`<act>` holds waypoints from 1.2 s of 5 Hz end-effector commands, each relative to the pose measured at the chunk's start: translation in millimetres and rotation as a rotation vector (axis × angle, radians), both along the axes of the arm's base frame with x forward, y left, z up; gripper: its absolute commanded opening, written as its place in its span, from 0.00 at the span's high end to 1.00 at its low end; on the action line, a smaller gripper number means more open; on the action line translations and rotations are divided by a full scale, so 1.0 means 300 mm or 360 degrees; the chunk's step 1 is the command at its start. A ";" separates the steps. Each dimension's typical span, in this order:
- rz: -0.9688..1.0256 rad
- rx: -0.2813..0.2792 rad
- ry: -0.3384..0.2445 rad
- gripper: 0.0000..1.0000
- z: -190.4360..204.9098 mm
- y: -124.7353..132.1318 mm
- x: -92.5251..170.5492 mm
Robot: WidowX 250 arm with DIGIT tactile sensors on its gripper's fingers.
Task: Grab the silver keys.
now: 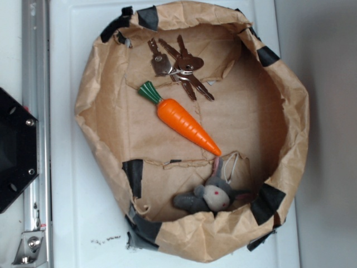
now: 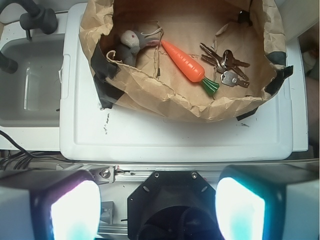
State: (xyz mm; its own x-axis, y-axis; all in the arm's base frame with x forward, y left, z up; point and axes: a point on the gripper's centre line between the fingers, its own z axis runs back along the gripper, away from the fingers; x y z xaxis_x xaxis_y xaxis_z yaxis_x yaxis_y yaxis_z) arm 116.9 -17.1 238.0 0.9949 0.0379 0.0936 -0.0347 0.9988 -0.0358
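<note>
My gripper (image 2: 157, 205) hangs wide open, well back from the paper bag (image 1: 287, 128), and the keys (image 1: 178, 66) lie untouched beside the carrot (image 1: 184, 120).

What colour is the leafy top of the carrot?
The carrot top is dark green, while the body is orange. It shows best in the exterior view.

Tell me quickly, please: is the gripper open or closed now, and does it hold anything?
Gripper: open and holding nothing; the keys lie untouched in the paper bag.
</note>
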 end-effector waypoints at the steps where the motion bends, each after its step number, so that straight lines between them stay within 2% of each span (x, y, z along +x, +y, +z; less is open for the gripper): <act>1: 0.0000 0.0000 0.0000 0.00 0.000 0.000 0.000; 2: 0.0187 -0.0015 -0.0072 0.00 -0.049 -0.033 0.167; 3: 0.0219 -0.0059 -0.0073 0.00 -0.094 -0.019 0.334; 4: 0.0192 -0.0071 -0.0117 0.00 -0.142 0.011 0.457; 5: 0.0221 0.0024 -0.0160 0.00 -0.221 0.073 0.491; 6: 0.0273 0.0237 -0.0202 0.00 -0.251 0.128 0.447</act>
State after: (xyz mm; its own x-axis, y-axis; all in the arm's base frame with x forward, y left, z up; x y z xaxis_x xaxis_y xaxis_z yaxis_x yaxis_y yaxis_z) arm 247.2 21.2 146.1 0.9666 0.1828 0.1798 -0.2043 0.9728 0.1089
